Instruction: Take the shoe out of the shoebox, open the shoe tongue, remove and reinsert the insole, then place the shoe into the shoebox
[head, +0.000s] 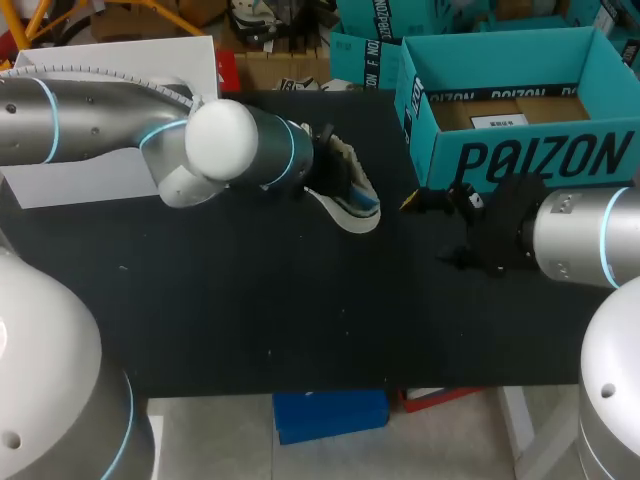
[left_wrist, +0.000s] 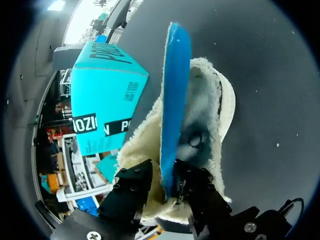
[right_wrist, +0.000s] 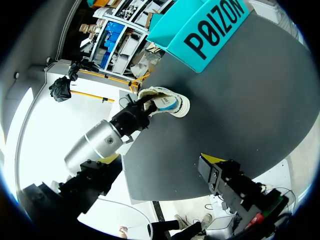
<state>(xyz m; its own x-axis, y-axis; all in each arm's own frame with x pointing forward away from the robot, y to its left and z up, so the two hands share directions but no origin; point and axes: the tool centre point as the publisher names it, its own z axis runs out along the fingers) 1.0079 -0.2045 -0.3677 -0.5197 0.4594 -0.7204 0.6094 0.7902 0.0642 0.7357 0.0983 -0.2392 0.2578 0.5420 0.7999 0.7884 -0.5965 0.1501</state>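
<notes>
While the left end effector (left_wrist: 167, 176) clamps the insole (left_wrist: 176, 75), the right end effector (head: 432, 202), near the shoebox (head: 540, 160), is open and empty.

My left arm (head: 120, 125) comes in from the left side and stretches level across to the middle of the surface. Its wrist is turned so that my left claw (left_wrist: 164, 177) points to the right, with both black fingers pressed on the blue insole (left_wrist: 175, 90) from either side. My right arm (head: 585, 240) lies low along the right side, and its claw (head: 428, 230) points toward the middle with the fingers apart and nothing between them.
</notes>
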